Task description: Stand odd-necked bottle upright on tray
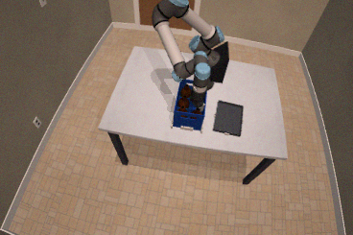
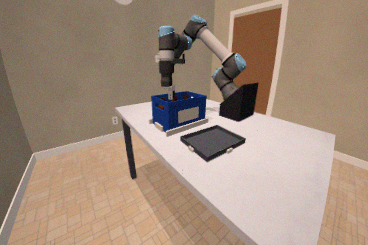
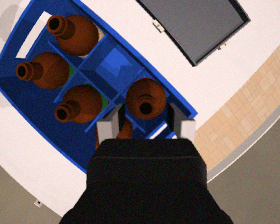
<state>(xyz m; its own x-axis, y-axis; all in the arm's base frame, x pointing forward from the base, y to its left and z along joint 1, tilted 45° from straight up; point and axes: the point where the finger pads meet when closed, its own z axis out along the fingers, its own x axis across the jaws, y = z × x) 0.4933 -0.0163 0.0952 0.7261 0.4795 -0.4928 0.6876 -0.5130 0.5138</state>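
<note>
Beneath the gripper [image 3: 148, 124], part of the blue crate [image 3: 31, 106] was hidden by the wrist body, so only four brown bottles could be counted plainly, a fifth barely peeking beside the left finger. The fingers stood wide, holding nothing, flanking one bottle [image 3: 145, 99]. One dark tray [image 3: 188, 8] lay nearby toward the desk [image 1: 144, 90] edge.

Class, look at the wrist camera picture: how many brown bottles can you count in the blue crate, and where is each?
4 plainly: one at the far end, one beside it, one in the middle row, one just ahead of the open gripper. A fifth may be hidden under the gripper.
</note>
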